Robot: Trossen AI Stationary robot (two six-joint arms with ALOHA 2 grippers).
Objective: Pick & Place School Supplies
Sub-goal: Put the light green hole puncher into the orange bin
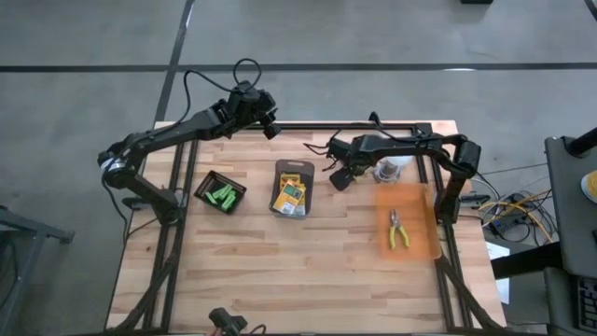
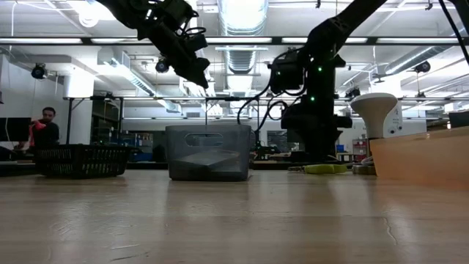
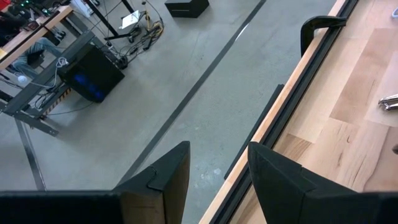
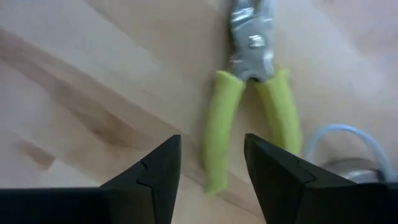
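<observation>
A pair of pliers (image 4: 249,93) with yellow-green handles lies flat on the wooden table, next to a clear jar. My right gripper (image 4: 211,149) hangs open just above it, pointing down, one handle (image 4: 217,130) showing between its fingers; I see no touch. From above, this gripper (image 1: 338,179) hides the pliers. A second pair of pliers (image 1: 398,231) lies in an orange bin (image 1: 420,210). Crayon boxes (image 1: 291,194) lie in a grey bin (image 1: 292,170), green sticks (image 1: 222,196) in a black tray (image 1: 207,185). My left gripper (image 3: 217,155) is open and empty, raised over the table's far edge.
The clear jar with a white lid (image 1: 392,168) stands just right of my right gripper. A black frame rail (image 1: 308,126) runs along the table's far edge. Bare wood stretches along the near half of the table (image 1: 298,280). A person (image 2: 45,128) stands far off in the room.
</observation>
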